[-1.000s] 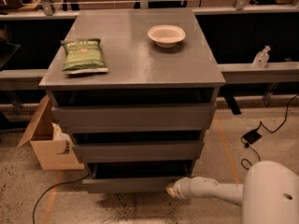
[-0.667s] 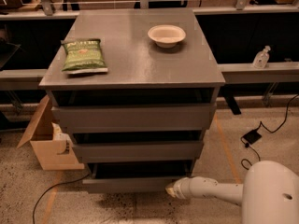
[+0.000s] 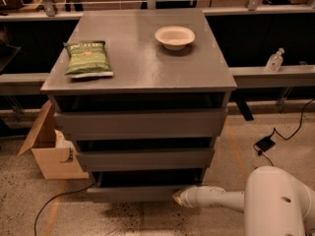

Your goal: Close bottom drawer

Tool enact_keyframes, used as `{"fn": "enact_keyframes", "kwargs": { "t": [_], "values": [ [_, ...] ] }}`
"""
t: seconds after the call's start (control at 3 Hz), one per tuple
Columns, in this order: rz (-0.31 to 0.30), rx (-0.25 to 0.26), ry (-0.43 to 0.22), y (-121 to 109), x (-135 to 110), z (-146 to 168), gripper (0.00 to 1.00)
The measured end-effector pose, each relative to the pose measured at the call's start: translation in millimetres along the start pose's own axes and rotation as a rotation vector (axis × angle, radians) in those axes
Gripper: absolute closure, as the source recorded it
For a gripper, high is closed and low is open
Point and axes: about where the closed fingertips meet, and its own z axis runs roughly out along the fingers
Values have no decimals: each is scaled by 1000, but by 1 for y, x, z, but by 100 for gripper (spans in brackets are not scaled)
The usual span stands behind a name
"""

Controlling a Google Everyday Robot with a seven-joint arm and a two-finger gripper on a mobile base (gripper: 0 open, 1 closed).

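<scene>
Green chip bag (image 3: pixel 87 58) and white bowl (image 3: pixel 174 36) on cabinet top (image 3: pixel 142 70), cardboard box (image 3: pixel 49 154) at left, small bottle (image 3: pixel 274 60) on right ledge (image 3: pixel 295 73)

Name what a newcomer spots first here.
The grey cabinet stands mid-frame with all three drawers pulled out. The white arm reaches in from lower right, its gripper at the right front corner of the bottom drawer. On top lie a green chip bag, left, and a white bowl, right.
</scene>
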Motion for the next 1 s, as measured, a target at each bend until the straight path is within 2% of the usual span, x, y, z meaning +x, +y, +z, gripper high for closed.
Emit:
{"fn": "enact_keyframes", "kwargs": {
  "t": [1.0],
  "values": [
    [-52, 54, -97, -28, -28, 14, 100]
  ]
}}
